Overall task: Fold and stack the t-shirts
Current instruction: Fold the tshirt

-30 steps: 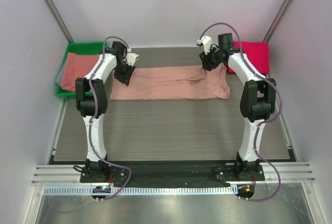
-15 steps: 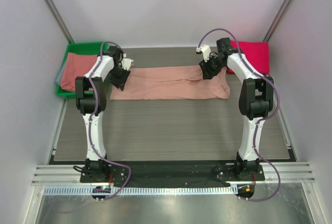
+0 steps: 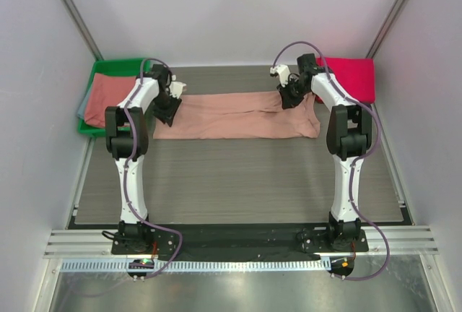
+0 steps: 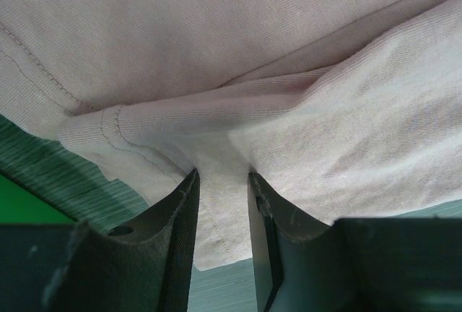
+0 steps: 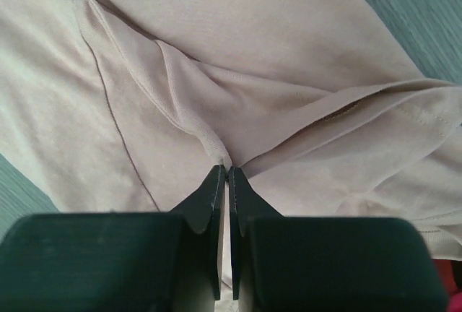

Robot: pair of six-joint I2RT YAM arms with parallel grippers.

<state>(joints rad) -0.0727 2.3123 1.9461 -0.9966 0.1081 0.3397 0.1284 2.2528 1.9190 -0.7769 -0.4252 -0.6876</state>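
We are seeing the salmon-pink t-shirt [image 3: 238, 115] lying as 1 long band across the far half of the table [image 3: 238, 182]. The left gripper [image 4: 222, 182] is part open over its left end. The right gripper [image 5: 223, 175] is pinching a thin ridge near its right end (jaws almost touching). The magenta t-shirt [image 3: 354, 77] is lying far right, and another salmon t-shirt [image 3: 108, 99] is lying in the green bin [image 3: 101, 70] far left.
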